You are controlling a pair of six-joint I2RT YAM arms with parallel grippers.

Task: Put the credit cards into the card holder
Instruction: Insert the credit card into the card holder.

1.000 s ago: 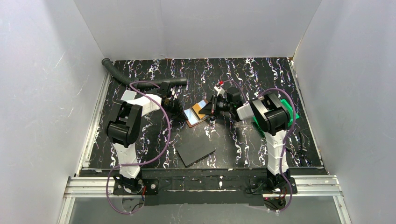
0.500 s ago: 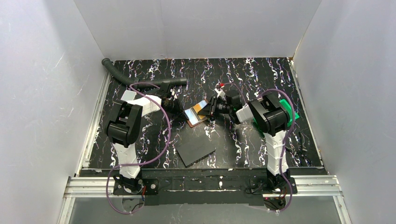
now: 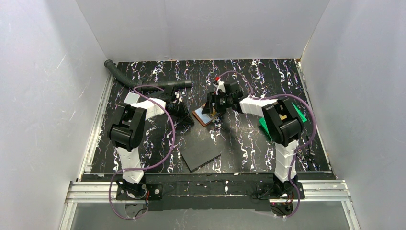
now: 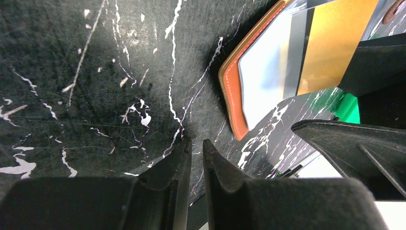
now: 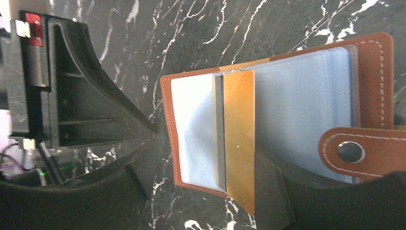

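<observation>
Right wrist view: orange card sits part-way in the open holder. The right gripper straddles it, jaws wide, gripping nothing. Beside the holder, the left gripper rests nearly shut, empty. Insertion looks unfinished; next, push the card home.

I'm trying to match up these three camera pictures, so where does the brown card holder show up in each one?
Top external: card holder at the centre of the picture.
Left wrist: card holder upper right, partly cut off.
Right wrist: card holder centre to right, lying open.
Shared landmark: the orange card on it, clear in both wrist views.
</observation>
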